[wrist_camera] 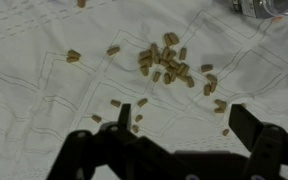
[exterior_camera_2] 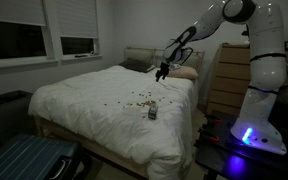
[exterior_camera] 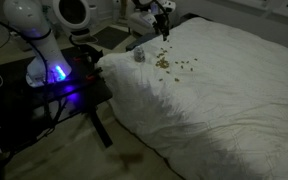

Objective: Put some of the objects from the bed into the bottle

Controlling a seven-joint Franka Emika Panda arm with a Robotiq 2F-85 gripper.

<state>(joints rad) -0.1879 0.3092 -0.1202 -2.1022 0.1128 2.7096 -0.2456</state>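
Looking down through the wrist view, you have the objects (wrist_camera: 164, 62) on the bed (wrist_camera: 44, 100), and the thickest clump lies ahead of your fingers (wrist_camera: 104, 150), beyond the tips and close to the line that runs out midway between them. That clump spans only about half the gap between the fingers, slanting nearer on one side. A few strays sit closer in, just off one fingertip, and loose bits trail outward past both.

The bottle (wrist_camera: 259, 7) is farther out again, past the clump and off toward the other finger's side, cut by the frame edge. In both exterior views it stands upright (exterior_camera: 139, 55) (exterior_camera_2: 152, 112) just beside the scatter (exterior_camera: 169, 63) (exterior_camera_2: 134, 100).

Your gripper (wrist_camera: 179, 128) has its jaws spread wide with nothing between them, and in both exterior views it hangs (exterior_camera: 162, 27) (exterior_camera_2: 162, 71) above the bed, clear of the cover.

My read: you have not picked yet. Ease forward and down so the clump lands between the pads. These bits are tiny, so a pinch may catch only a few.
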